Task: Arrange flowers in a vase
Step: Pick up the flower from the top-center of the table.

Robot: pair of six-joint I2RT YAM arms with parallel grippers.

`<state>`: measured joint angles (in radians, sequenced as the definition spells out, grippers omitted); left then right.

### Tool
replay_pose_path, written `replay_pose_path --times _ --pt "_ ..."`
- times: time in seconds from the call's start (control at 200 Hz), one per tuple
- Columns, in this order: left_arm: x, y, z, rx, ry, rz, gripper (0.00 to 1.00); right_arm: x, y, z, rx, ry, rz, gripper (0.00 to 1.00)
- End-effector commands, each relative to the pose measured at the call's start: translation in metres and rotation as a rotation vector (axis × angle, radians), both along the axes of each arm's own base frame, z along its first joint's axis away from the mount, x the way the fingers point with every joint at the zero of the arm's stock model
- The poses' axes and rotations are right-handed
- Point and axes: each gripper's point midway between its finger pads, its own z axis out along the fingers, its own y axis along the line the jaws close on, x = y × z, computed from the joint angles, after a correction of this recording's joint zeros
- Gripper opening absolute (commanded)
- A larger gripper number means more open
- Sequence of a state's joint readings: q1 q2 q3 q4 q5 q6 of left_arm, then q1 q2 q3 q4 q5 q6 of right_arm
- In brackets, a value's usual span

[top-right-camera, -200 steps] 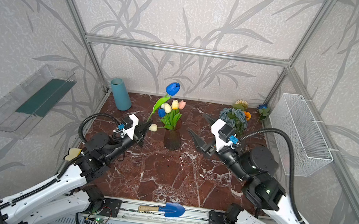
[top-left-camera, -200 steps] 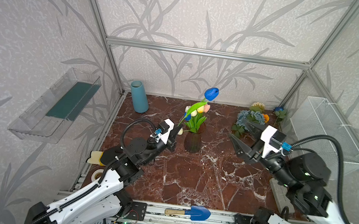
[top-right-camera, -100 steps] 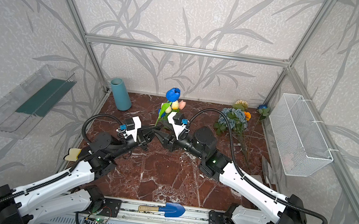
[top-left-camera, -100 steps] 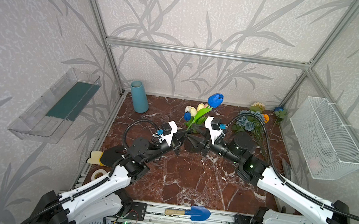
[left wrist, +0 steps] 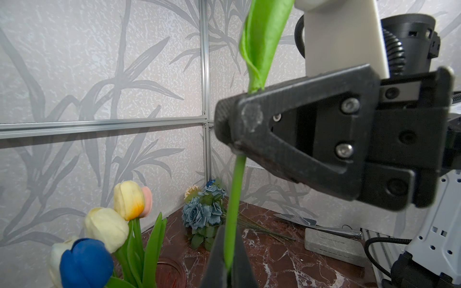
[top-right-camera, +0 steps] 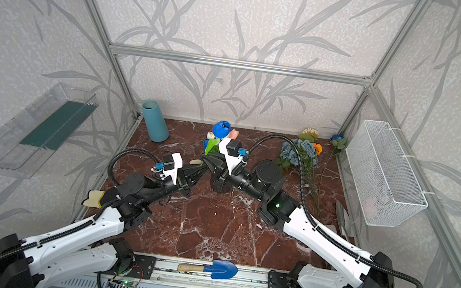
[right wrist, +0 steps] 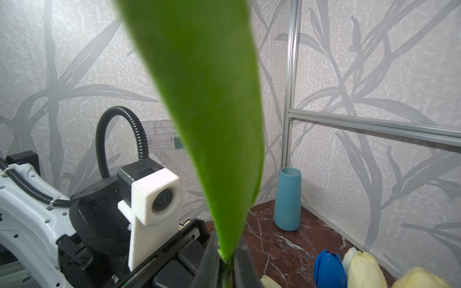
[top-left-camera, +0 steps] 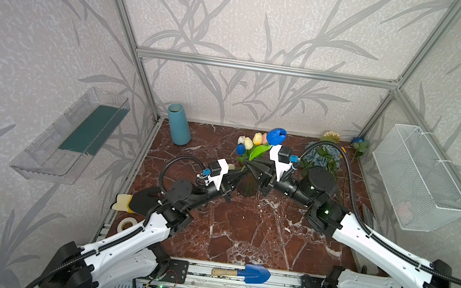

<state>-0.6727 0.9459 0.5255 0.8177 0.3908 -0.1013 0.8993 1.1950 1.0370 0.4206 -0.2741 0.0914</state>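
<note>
left gripper (left wrist: 228,240) and right gripper (left wrist: 228,124) both pinch the tulip stem (left wrist: 234,189); likely light and bendy, so hold bare stem.

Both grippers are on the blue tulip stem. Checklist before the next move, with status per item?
1. Upper grip: right gripper shut on the tulip stem, just under the leaf base: ok.
2. Lower grip: left gripper shut on the same stem: ok.
3. Stem between the two grips runs without a kink: ok.
4. Held bloom: blue tulip head stands above the arms, clear of them: ok.
5. Room in the vase beside the tulips already in it: cannot tell, as most of the mouth is out of view.
6. Where the stem's bottom end sits: cannot tell, hidden below the left gripper.
</note>
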Motion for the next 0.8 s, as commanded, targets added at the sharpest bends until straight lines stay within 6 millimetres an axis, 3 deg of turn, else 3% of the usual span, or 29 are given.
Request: replay_pose_path --times 0.0,0.03,0.055,0.125,0.185,0.27,0.58,0.795 --pt "-0.003 0.004 0.007 -0.026 -0.033 0.005 0.00 -0.001 0.001 0.015 0.008 -0.037 0.008 0.07" --pt "-0.002 0.005 0.008 -0.029 -0.033 0.011 0.01 0.000 0.001 0.015 0.004 -0.037 0.004 0.07" --pt "-0.002 0.005 0.007 -0.030 -0.033 0.013 0.08 0.001 0.002 0.015 0.001 -0.036 0.002 0.07" --pt "-0.003 0.006 0.006 -0.032 -0.043 0.018 0.49 0.003 0.001 0.017 -0.008 -0.034 -0.003 0.07" --pt "-0.003 0.008 0.004 -0.024 -0.047 0.028 0.79 0.008 -0.001 0.018 -0.014 -0.024 -0.016 0.07" --pt "-0.003 0.014 0.000 -0.016 -0.049 0.062 0.95 0.021 -0.011 0.022 -0.006 0.015 -0.036 0.07" --pt "-0.001 0.054 -0.034 0.095 -0.037 0.282 0.99 0.076 -0.050 0.002 -0.117 0.078 -0.226 0.06" --pt "-0.002 0.077 -0.062 0.122 -0.003 0.382 0.99 0.105 -0.049 -0.024 -0.189 0.040 -0.331 0.06"
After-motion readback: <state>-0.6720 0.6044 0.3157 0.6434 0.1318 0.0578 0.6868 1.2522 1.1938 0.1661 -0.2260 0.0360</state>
